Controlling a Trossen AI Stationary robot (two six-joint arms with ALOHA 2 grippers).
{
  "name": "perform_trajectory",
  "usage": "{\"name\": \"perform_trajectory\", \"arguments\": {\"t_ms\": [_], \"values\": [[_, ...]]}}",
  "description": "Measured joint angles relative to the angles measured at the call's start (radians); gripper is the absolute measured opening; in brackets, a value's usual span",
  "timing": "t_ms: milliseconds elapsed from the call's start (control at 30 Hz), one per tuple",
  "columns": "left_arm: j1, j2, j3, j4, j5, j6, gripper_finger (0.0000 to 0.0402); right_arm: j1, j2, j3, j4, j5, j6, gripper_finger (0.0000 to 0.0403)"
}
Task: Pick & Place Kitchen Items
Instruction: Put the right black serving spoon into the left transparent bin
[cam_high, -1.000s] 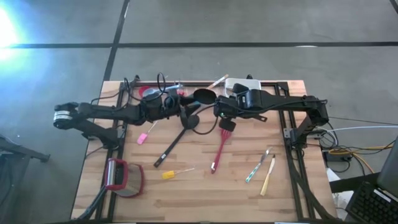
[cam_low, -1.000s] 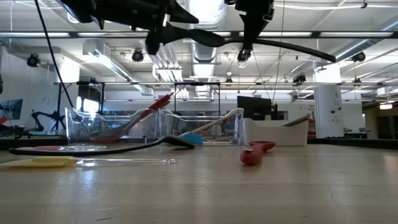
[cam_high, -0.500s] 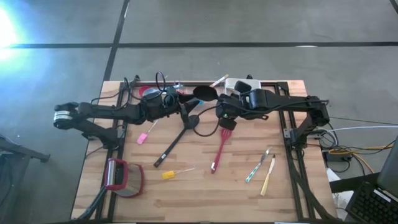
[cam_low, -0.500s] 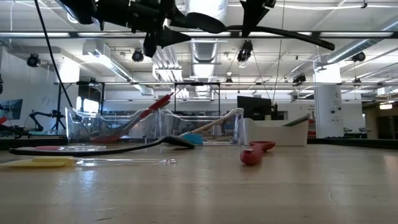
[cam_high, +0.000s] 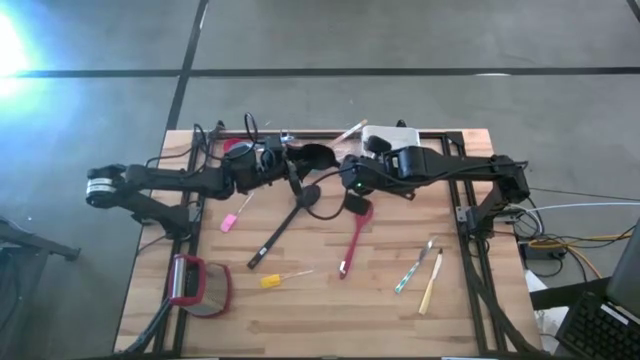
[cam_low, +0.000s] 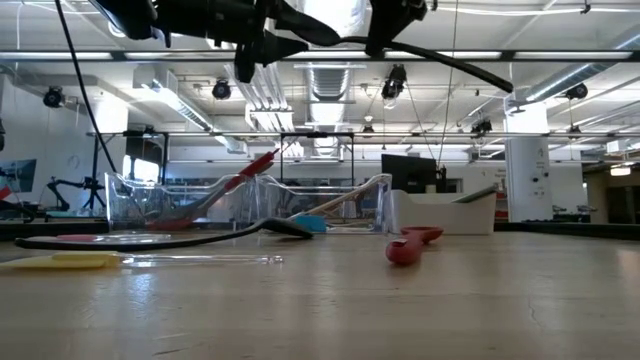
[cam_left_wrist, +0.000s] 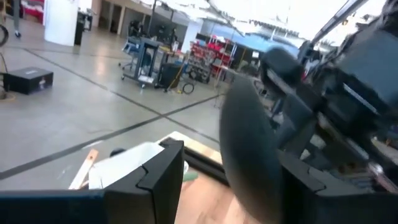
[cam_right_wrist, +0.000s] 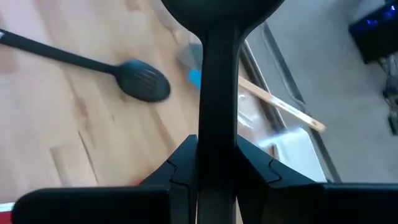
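Right gripper (cam_right_wrist: 216, 163): closed narrowly on the handle of a black spoon (cam_high: 318, 154), carrying it high above the table (cam_high: 320, 300); in the right wrist view the handle runs straight out between the two fingers to the bowl, so the grip sits on the shaft and leaves the bowl end free

Left gripper (cam_left_wrist: 230, 168): raised at the back left of the table, close to the spoon's bowl; fingers spread fairly wide with the bowl between them in the left wrist view; whether they touch it I cannot tell; the pose suggests a hand-over in the air

Clear tub (cam_low: 190, 205): at the back edge, already with a red utensil leaning in it; probably the drop place, which would explain why the spoon is carried toward that side

Second black spoon (cam_high: 282, 224): lying flat and slanted at mid-table, under the arms

Red spatula (cam_high: 353, 238): flat on the wood just right of it

Yellow piece (cam_high: 275, 280), pink piece (cam_high: 230, 221), cutlery (cam_high: 422, 272): scattered toward the front, well apart, not yet picked

Red-framed round object (cam_high: 196, 285): front left, untouched
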Motion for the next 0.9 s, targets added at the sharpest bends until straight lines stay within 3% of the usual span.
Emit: {"name": "perform_trajectory", "arguments": {"t_ms": [267,500,900], "values": [[0.01,0.0,0.012,0.041,0.0,0.074,0.0176,0.01,0.0,-0.001,0.027,-0.02,-0.01,0.006],[0.011,0.0,0.015,0.039,0.03,0.171,0.0025,0.01,0.0,-0.001,0.024,-0.044,-0.007,0.0058],[0.013,0.0,0.015,0.031,0.05,0.183,0.0022,0.011,-0.001,-0.001,0.004,-0.06,0.029,0.0063]]}}
